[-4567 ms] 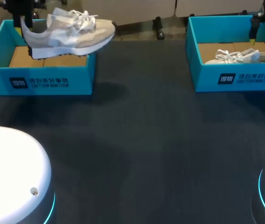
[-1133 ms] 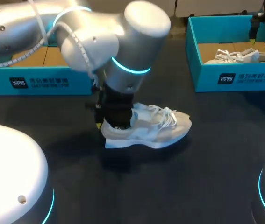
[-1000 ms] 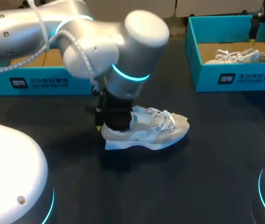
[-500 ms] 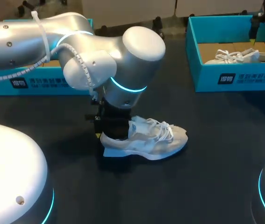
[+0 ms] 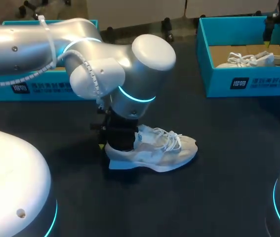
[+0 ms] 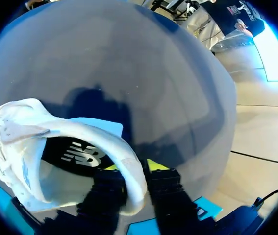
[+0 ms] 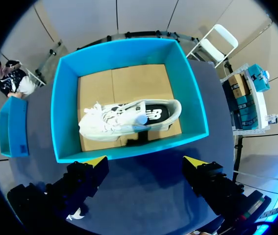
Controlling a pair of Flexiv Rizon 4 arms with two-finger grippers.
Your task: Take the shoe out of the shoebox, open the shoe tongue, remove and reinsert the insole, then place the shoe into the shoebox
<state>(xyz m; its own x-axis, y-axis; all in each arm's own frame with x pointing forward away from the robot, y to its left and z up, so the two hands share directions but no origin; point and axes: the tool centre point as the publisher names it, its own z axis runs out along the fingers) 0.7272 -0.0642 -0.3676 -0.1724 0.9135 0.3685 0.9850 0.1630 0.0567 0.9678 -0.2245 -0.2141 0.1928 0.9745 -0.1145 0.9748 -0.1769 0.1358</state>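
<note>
Left gripper (image 6: 134,167) clamps the sneaker (image 5: 154,150) by its heel, sole on the table (image 5: 214,187); extraction looks done. Next: release, spread the tongue (image 5: 147,133).

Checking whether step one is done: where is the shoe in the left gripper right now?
In the head view the shoe sits on the table near its middle, in front of the left shoebox, its heel pinched by the left gripper.
</note>
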